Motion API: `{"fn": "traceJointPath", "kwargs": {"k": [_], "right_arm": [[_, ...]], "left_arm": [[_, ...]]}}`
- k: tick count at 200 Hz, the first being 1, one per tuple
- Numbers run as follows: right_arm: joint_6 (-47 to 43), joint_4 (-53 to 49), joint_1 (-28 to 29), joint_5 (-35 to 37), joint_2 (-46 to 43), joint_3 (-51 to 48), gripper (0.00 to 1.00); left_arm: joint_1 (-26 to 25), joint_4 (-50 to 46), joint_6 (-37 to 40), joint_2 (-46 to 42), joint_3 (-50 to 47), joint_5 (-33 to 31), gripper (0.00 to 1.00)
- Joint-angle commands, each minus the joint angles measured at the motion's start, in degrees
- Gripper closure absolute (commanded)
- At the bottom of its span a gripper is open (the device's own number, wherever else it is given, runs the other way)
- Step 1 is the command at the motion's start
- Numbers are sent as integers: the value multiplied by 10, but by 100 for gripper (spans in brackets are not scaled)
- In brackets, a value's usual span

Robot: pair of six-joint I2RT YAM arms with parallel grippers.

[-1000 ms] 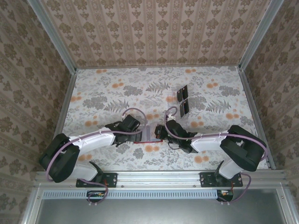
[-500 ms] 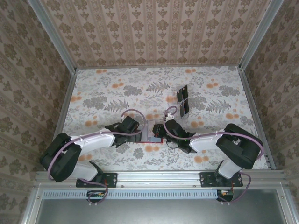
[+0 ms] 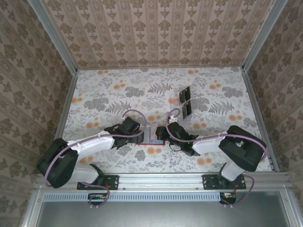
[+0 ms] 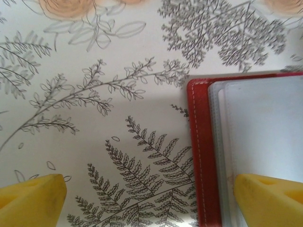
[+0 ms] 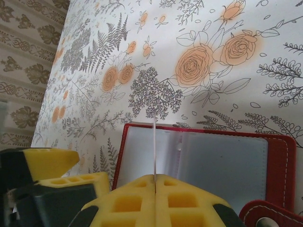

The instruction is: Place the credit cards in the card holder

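Observation:
The red card holder (image 3: pixel 150 137) lies open on the floral table between my two grippers, with pale clear sleeves inside (image 5: pixel 283 170). My left gripper (image 3: pixel 138 133) is open and straddles its stitched red left edge (image 4: pixel 201 156), one yellow finger (image 4: pixel 267 198) over the sleeves. My right gripper (image 5: pixel 155 182) is shut on a thin pale sheet (image 5: pixel 155 146) standing edge-on above the holder. I cannot tell whether that sheet is a card or a sleeve. Dark credit cards (image 3: pixel 186 109) stand in a clear rack further back.
The clear rack (image 3: pixel 185 100) sits behind and right of the holder. A snap tab (image 5: pixel 265 213) sticks out at the holder's near right corner. Metal rails and patterned walls (image 3: pixel 71 94) bound the table. The left gripper's finger (image 5: pixel 47 163) lies close beside my right gripper.
Both arms have shifted their elbows slightly. The grippers stay at the card holder, the left still open and the right still shut.

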Motion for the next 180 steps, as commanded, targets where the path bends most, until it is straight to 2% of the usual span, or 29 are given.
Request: {"fn": "traceJointPath", "kwargs": {"k": [1, 66, 114, 180], "right_arm": [[2, -7, 3, 17, -16, -8, 100], [-4, -20, 2, 10, -15, 4, 100], [-11, -6, 2, 38, -37, -21, 100], [3, 51, 4, 44, -6, -30, 100]], "left_arm": [[0, 11, 0, 17, -1, 3, 0], [0, 23, -15, 19, -38, -13, 0], [0, 18, -15, 5, -54, -25, 0], [3, 24, -16, 12, -61, -27, 0]]}}
